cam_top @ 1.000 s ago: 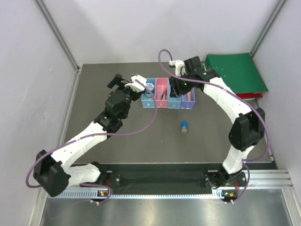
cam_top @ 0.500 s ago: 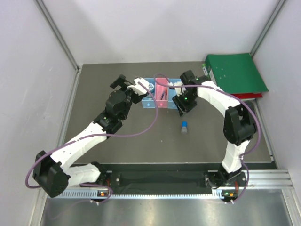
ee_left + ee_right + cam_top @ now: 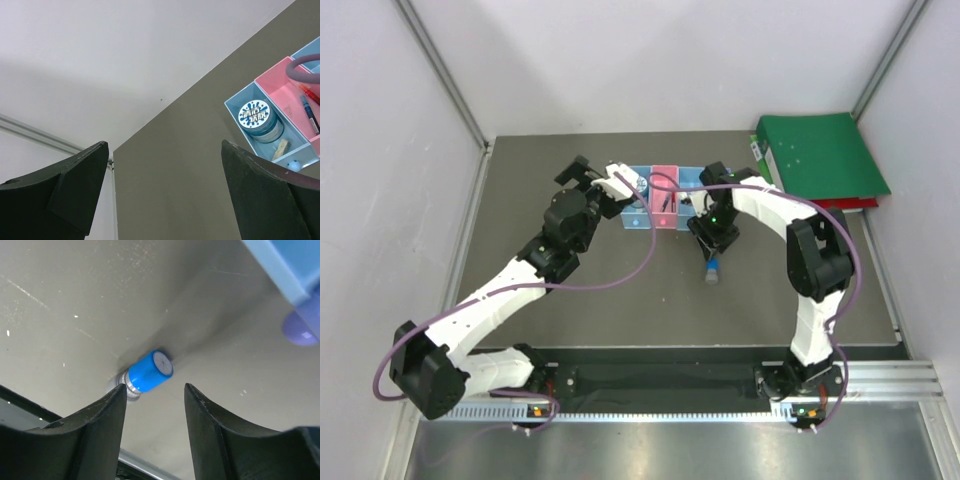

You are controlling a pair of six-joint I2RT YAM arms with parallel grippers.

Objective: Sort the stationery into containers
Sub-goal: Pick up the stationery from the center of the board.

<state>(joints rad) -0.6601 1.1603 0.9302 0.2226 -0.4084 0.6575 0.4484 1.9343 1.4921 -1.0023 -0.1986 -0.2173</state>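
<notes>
One small blue cylinder [image 3: 148, 372] | just ahead of right end effector [image 3: 154, 391] | fingers apart, empty

Left fingers [image 3: 60, 197], right fingers [image 3: 85, 440] apart

The left arm [image 3: 495, 300] and the right arm [image 3: 767, 205] are each made of smooth white shells linked by chunky black joint housings, with a black block at the base. A thin purple cable [image 3: 642, 262] runs in loose loops along each arm from base to wrist. The left pincer [image 3: 165, 200] and the right pincer [image 3: 152, 435] each have two thick, matte, dark grey to black fingers [image 3: 60, 185] with flat, angled faces and blunt wedge tips.
</notes>
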